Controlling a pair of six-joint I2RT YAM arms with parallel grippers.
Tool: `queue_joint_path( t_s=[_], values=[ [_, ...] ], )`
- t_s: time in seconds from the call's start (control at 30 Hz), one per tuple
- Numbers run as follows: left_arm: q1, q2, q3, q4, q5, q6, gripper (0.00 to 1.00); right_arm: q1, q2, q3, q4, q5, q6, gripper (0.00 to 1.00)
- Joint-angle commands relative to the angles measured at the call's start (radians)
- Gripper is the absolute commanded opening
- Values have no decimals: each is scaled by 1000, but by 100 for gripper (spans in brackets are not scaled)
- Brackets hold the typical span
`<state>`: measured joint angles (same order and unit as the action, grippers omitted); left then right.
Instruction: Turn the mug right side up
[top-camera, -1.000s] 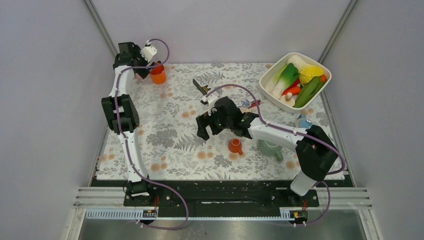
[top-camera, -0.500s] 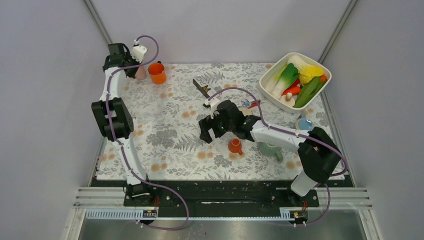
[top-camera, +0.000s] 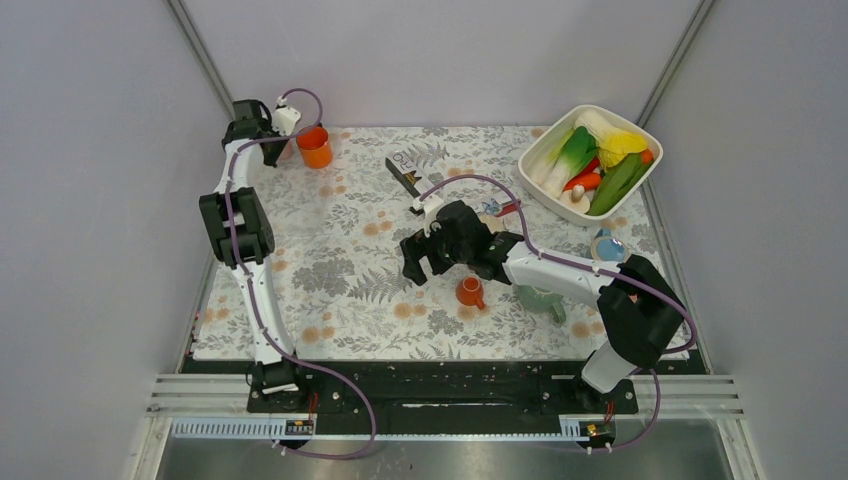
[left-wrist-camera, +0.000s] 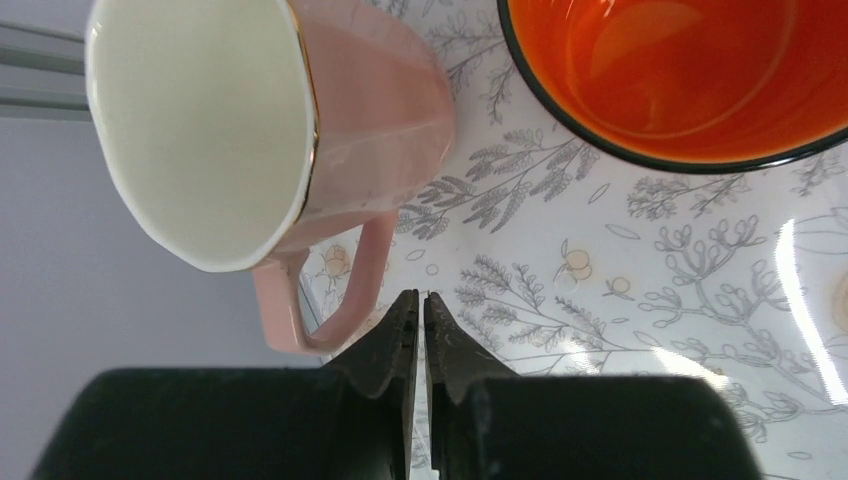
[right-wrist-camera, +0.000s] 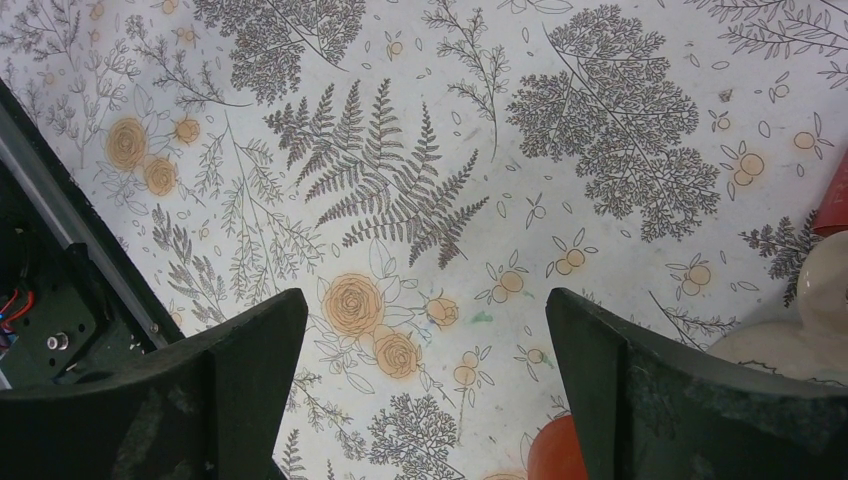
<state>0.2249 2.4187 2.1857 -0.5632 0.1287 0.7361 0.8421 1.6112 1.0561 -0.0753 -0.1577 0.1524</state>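
A pink mug (left-wrist-camera: 300, 130) with a white inside stands mouth up at the cloth's far left corner, its handle (left-wrist-camera: 340, 290) pointing at my left gripper (left-wrist-camera: 421, 297). That gripper is shut on nothing, its tips just beside the handle. From above, the pink mug (top-camera: 284, 150) is mostly hidden under the left wrist. My right gripper (right-wrist-camera: 425, 300) hangs open over bare cloth mid-table, and in the top view this right gripper (top-camera: 425, 268) is left of a small orange mug (top-camera: 468, 291). I cannot tell which way up that one sits.
An orange cup (top-camera: 316, 146) stands upright right beside the pink mug. A green mug (top-camera: 540, 300) sits by the right forearm. A white bin of vegetables (top-camera: 590, 158) is at the back right, and a dark packet (top-camera: 403, 170) lies mid-back.
My left gripper has closed from wide open and its arm swung left off the orange cup, then back a little. The right gripper crept slightly right, still open.
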Motion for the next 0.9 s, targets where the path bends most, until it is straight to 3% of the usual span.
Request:
queue_joint_path(
  t_s=[0.0, 0.43, 0.67, 0.73, 0.87],
  values=[
    [12, -14, 14, 107, -61, 26, 9, -11, -42, 6, 29, 24, -14, 99],
    [17, 12, -58, 287, -195, 148, 11, -14, -15, 38, 17, 22, -15, 99],
    [15, -47, -112, 266, -121, 137, 14, -17, -9, 40, 17, 18, -14, 100],
    [16, -94, -146, 193, -43, 148, 20, -17, -12, 36, 16, 18, -15, 99],
    [10, -251, -272, -49, 158, 226, 47, -17, -26, 22, 13, 24, -19, 99]
  ],
)
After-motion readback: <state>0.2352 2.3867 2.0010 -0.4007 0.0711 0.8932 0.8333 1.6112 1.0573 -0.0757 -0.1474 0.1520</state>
